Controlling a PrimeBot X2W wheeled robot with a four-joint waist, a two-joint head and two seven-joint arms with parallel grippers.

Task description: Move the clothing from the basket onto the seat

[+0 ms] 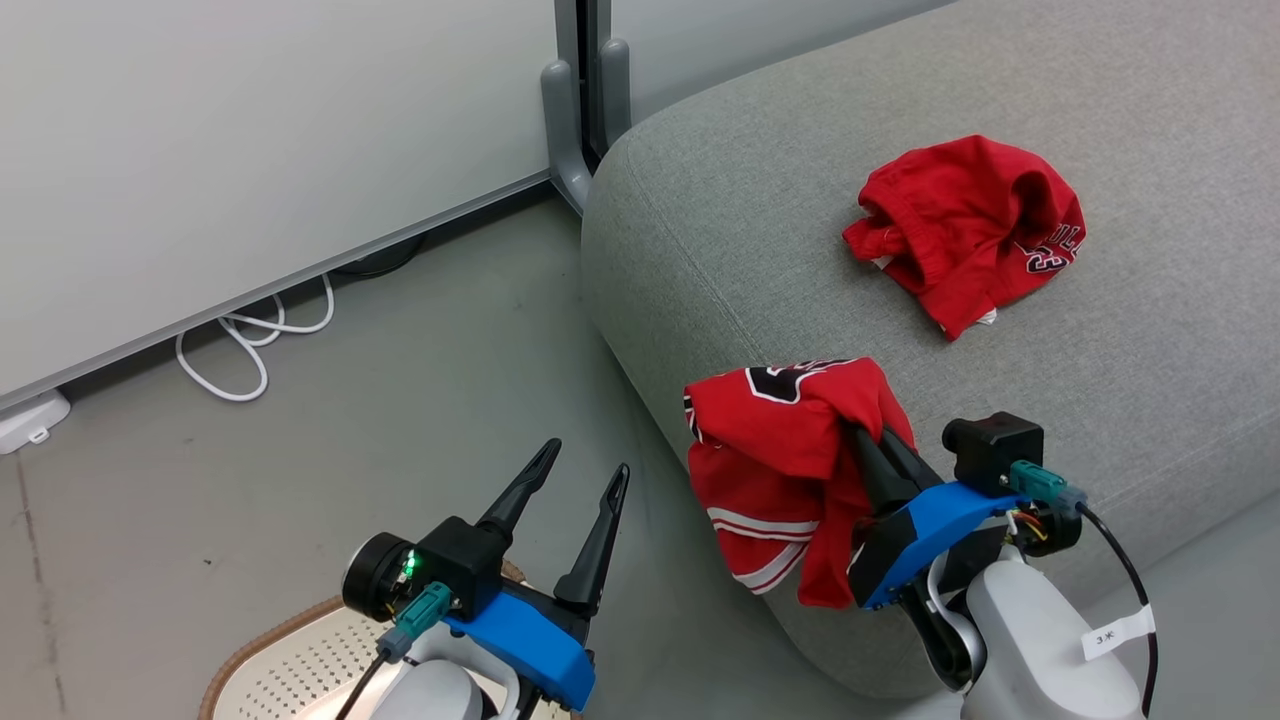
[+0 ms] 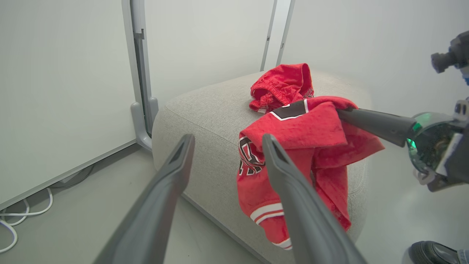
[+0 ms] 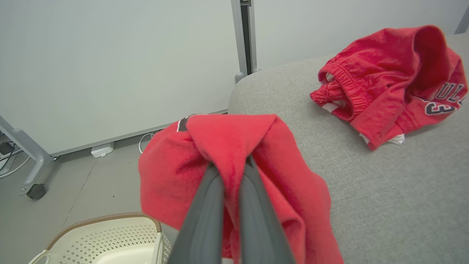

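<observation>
Right gripper [image 1: 868, 440] is pinching a jersey [image 1: 775, 450], jaws shut, at the seat's [image 1: 740, 200] near edge. Left gripper [image 1: 588, 458] is hovering open, empty, near the basket [image 1: 290, 650]. Pair of shorts [image 1: 965, 225] is lying mid-seat.

Far shorts [image 3: 388, 73]: the letters "ULL" and the digit "3" are read, dark with a white outline; the remainder is folded under.
Near jersey [image 2: 304, 135]: black-and-white lettering is seen but cannot be read.
White tag [image 1: 1118, 632]: small marks, illegible.

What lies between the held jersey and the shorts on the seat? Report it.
Bare seat fabric, nothing else, between held jersey and lying shorts, per the head view.
</observation>
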